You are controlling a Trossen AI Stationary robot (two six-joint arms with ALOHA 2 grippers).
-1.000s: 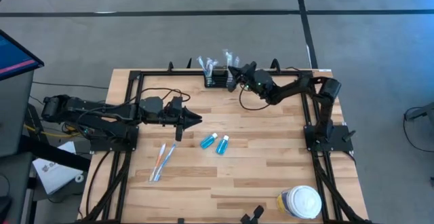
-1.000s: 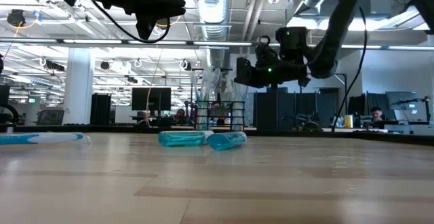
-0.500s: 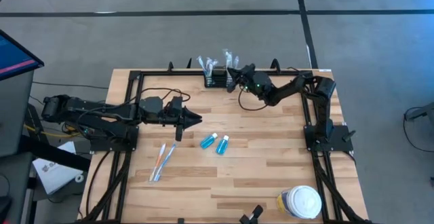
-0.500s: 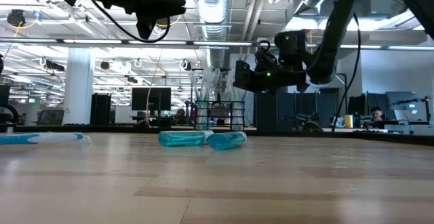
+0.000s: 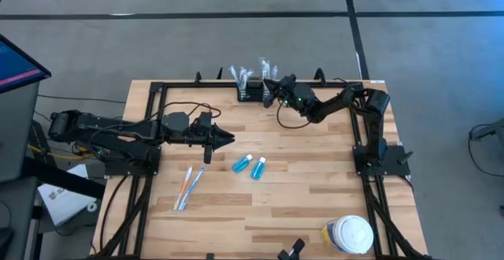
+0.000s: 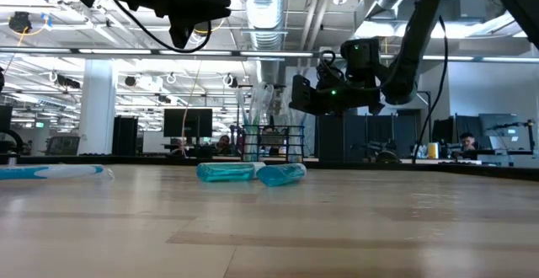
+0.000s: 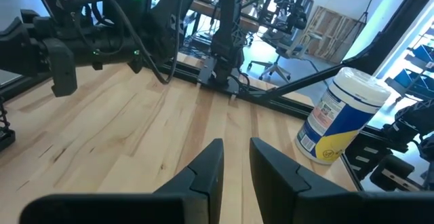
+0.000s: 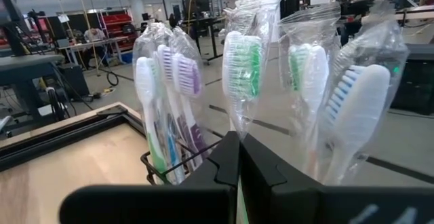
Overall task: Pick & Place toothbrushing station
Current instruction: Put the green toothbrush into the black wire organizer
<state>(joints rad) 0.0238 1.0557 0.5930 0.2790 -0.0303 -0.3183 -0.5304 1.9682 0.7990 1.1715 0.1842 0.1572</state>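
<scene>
Toothbrushing station (image 5: 250, 93) is sitting at the table's far edge, mid-way across, w/ wrapped toothbrushes (image 8: 239, 81) sticking up out of it. Right gripper (image 5: 270, 91) is hovering just beside it, fingers closed on a wrapped toothbrush. Left gripper (image 5: 229, 139) is waiting over mid-table, fingers slightly apart, empty, near two blue bottles (image 5: 250, 165).
</scene>
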